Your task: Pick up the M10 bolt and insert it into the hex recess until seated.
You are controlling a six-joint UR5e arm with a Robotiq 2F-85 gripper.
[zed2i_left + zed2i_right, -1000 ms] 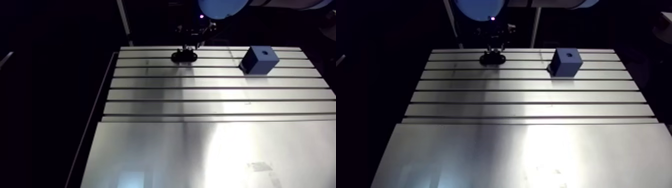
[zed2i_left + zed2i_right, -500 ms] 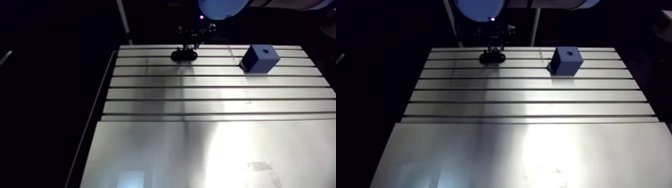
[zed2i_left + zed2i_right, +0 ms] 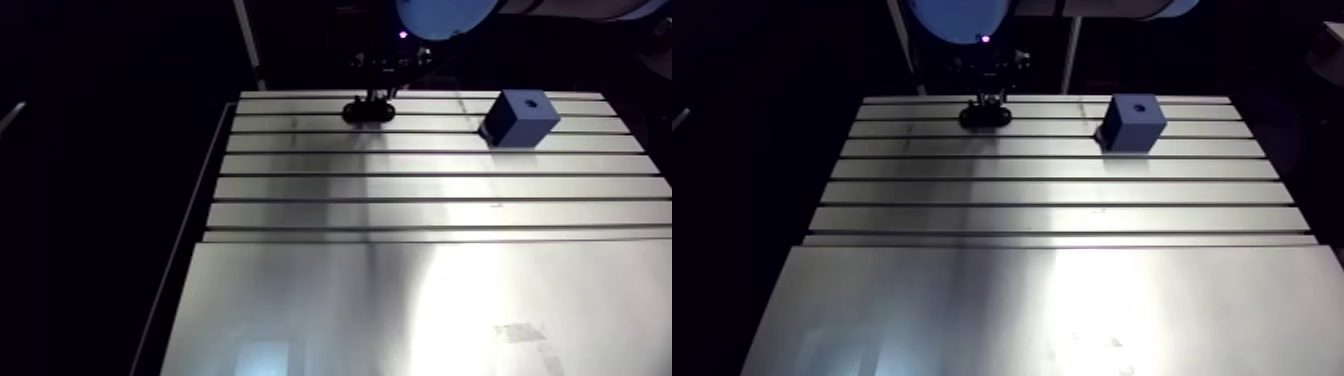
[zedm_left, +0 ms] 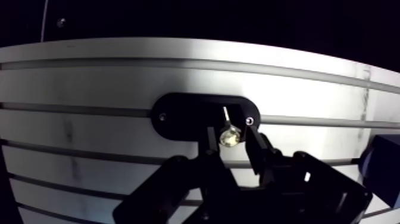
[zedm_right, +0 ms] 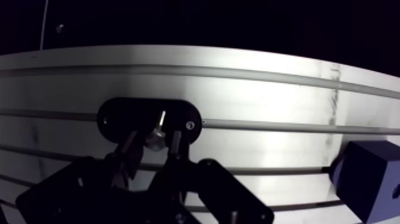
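- one step in hand: the pickup, at the far edge of the slotted aluminium desk, with the black two-fingered gripper low over a black oval holder plate.
- fingers still open around the shiny steel m10 bolt, one on each side of its bright head, a gap to be seen in the wrist view.
- m10 bolt over the middle of the holder plate, slim shank running from the head toward the plate; not lifted clear yet.
- dark blue cube-shaped block well apart from the gripper along the same far rows of the desk, small dark hex recess in its top face, nothing seen in it.
- next, as a judgement: closing the fingers on the bolt, a straight lift clear of the holder plate, a sideways carry to the block, careful centring above the hex recess, then a slow descent until seated.
- insertion wholly to come; likely trouble in any tilt of the m10 bolt between the fingers.
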